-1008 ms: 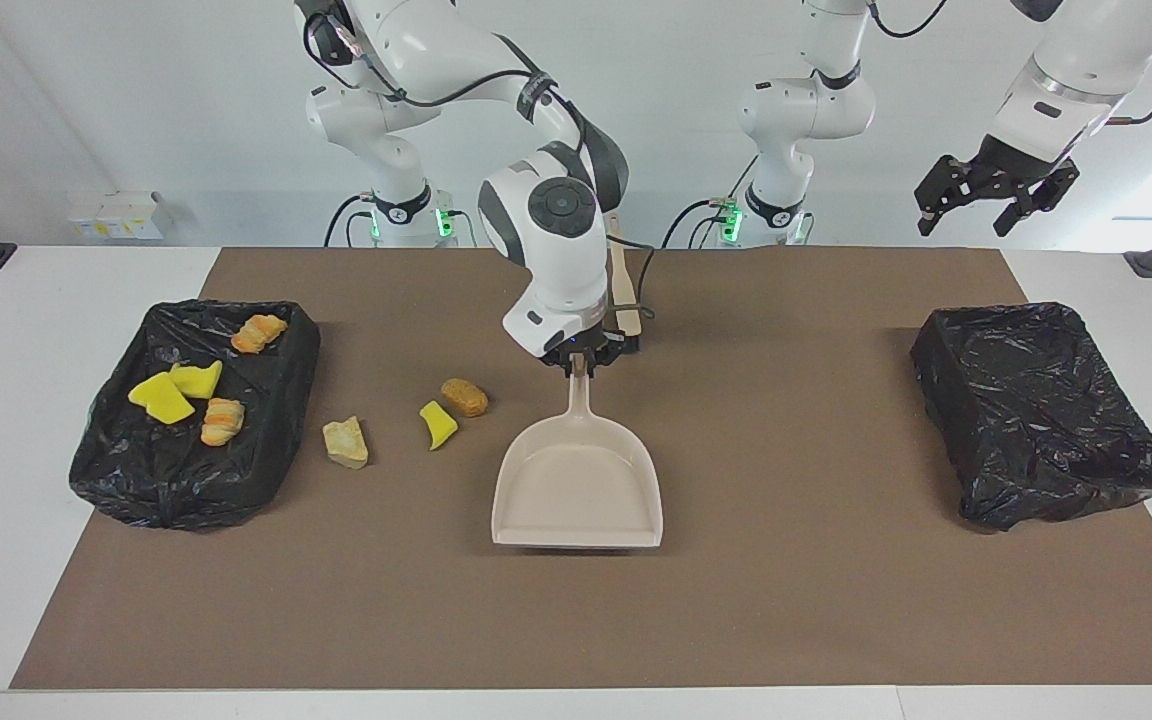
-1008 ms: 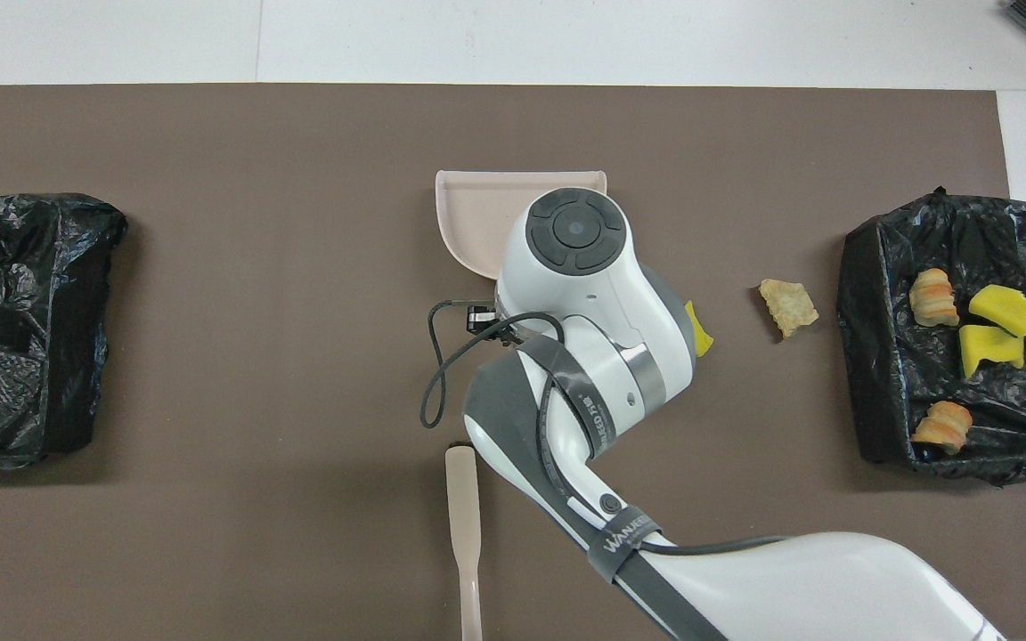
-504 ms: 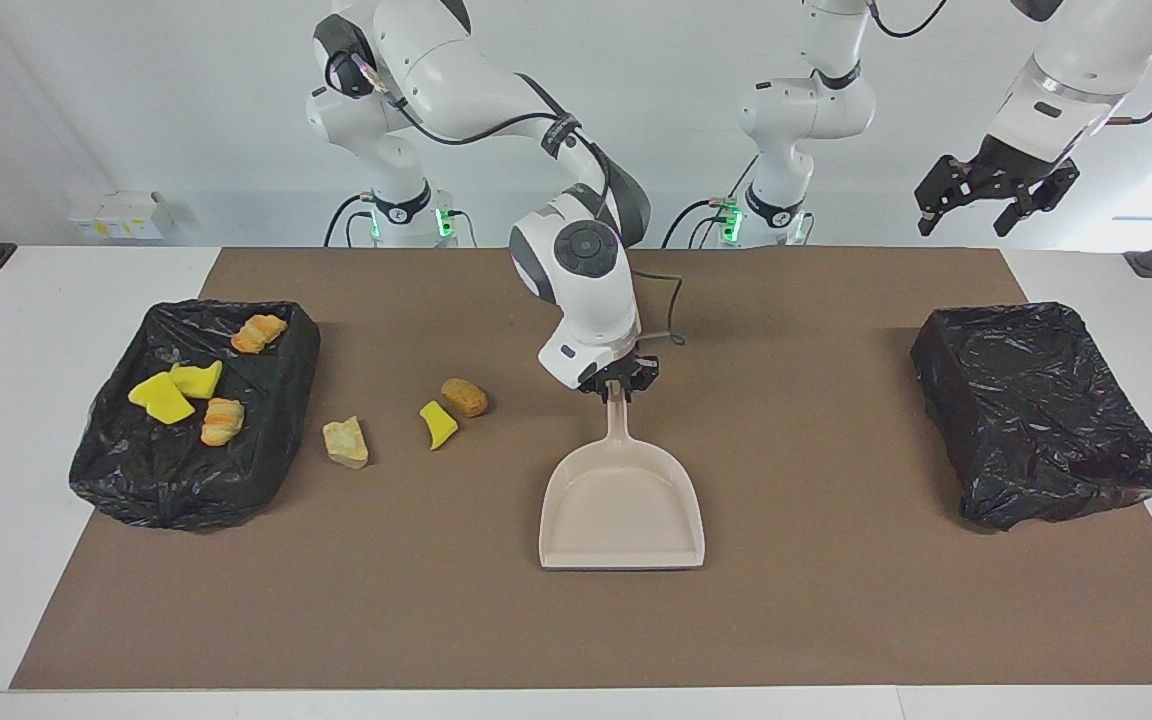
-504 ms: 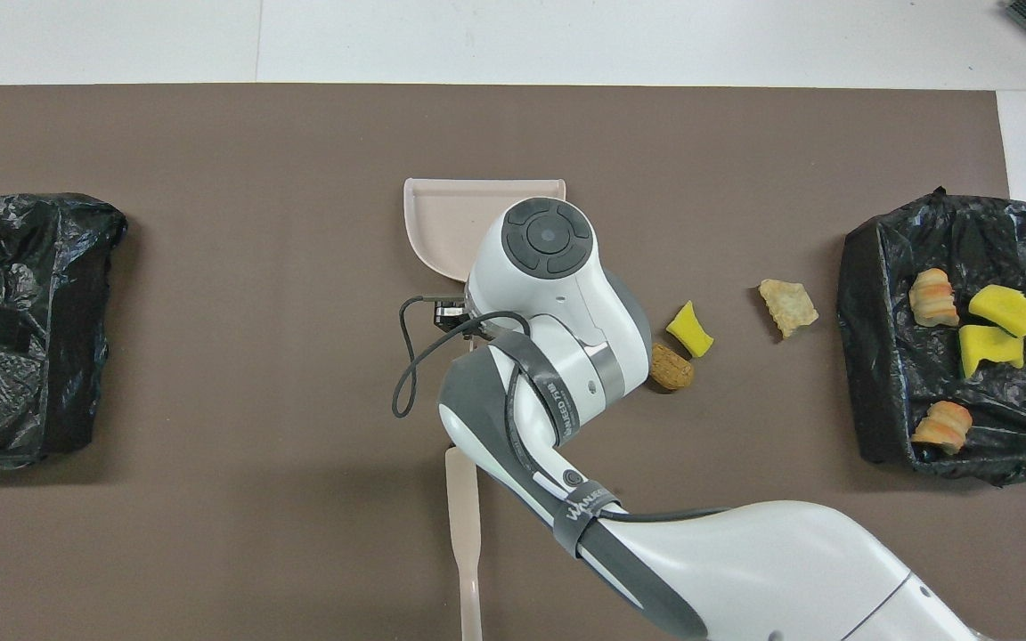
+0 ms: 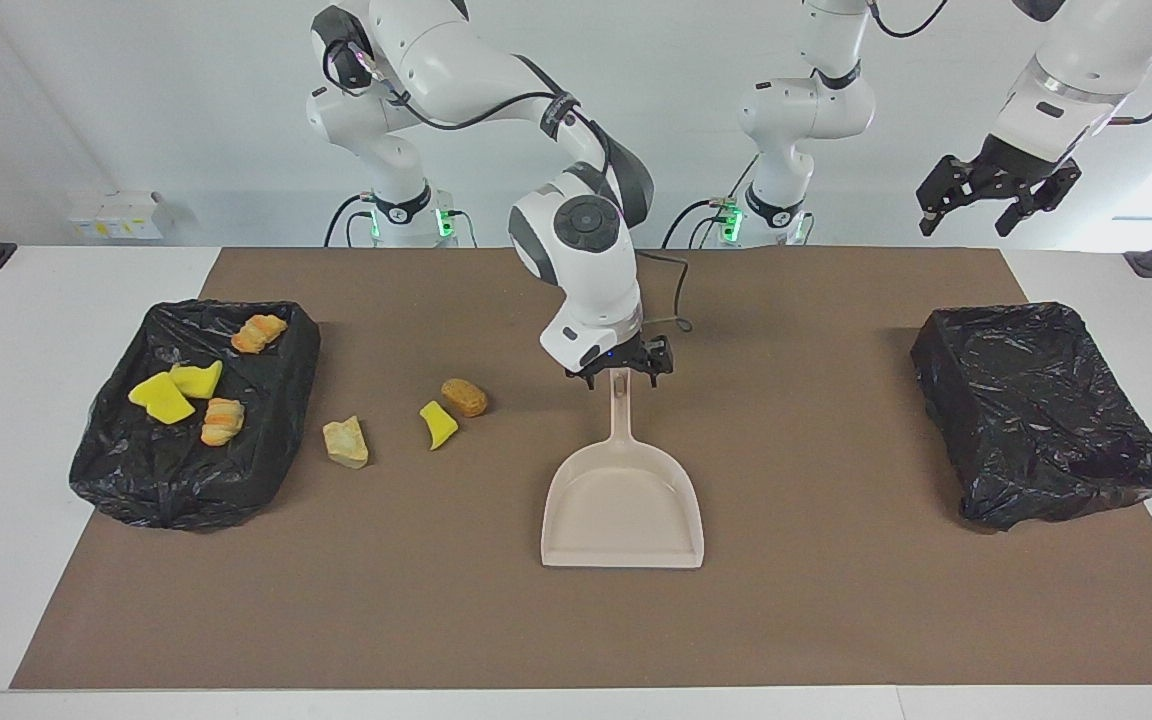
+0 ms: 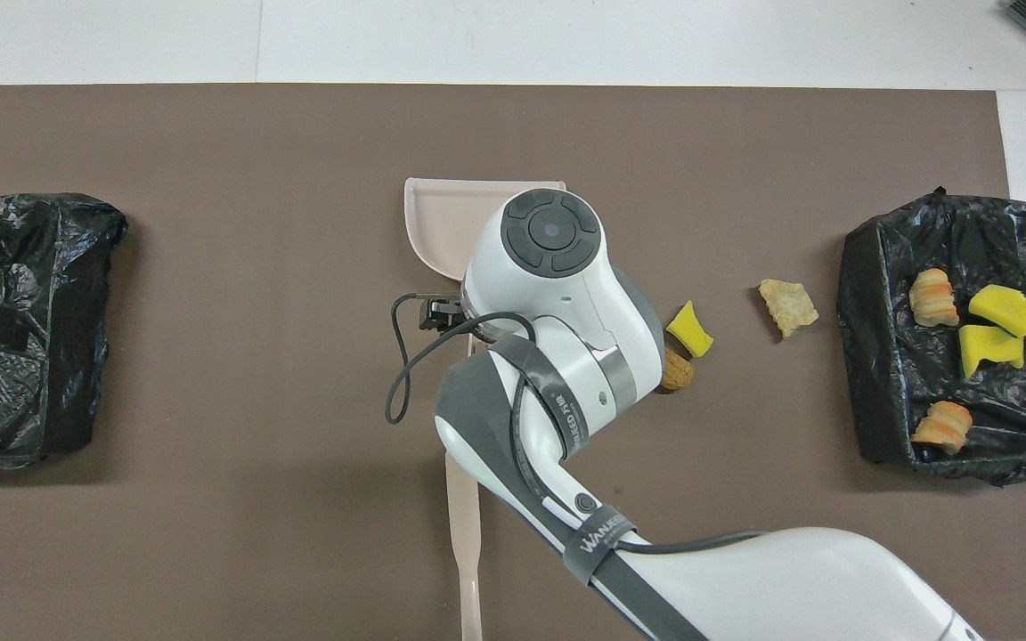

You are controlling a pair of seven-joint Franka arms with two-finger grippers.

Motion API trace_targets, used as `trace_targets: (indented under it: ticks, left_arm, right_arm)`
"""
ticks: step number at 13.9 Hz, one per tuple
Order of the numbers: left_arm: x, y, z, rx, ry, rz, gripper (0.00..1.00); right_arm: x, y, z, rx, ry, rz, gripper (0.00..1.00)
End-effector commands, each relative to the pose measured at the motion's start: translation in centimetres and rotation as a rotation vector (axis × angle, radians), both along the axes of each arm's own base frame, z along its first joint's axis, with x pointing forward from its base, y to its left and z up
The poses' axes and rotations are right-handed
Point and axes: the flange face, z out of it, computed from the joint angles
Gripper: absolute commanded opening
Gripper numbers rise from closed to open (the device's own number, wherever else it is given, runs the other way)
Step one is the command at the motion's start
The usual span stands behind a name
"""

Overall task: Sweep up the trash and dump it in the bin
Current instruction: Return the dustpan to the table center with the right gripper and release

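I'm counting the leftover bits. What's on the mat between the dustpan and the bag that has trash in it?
Three loose pieces: a brown lump, a yellow wedge and a tan chunk nearest the filled bag. The facing view shows all three beside the dustpan.

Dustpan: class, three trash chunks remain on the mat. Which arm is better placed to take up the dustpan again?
Right, probably. The right hand hangs open over the dustpan handle, near the chunks. The left hand waits raised over its own end of the table.
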Motion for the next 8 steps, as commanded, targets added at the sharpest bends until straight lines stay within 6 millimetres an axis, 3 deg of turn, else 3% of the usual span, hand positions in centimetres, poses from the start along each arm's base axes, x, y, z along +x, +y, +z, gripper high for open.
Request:
trace_targets:
  ticks: [1, 4, 8]
  left_arm:
    - [0.2, 0.0, 0.5, 0.012, -0.029, -0.015, 1.0]
    - [0.4, -0.8, 0.3, 0.006, -0.042, -0.016, 1.0]
    - [0.3, -2.0, -0.3, 0.007, -0.028, -0.039, 1.0]
  right_arm:
    - [-2.1, -1.5, 3.0, -0.011, 0.013, 0.004, 1.0]
    - [-5.6, -2.5, 4.3, -0.027, 0.029, -0.007, 1.0]
    - [-11.5, -2.8, 3.0, -0.062, 0.042, 0.036, 1.0]
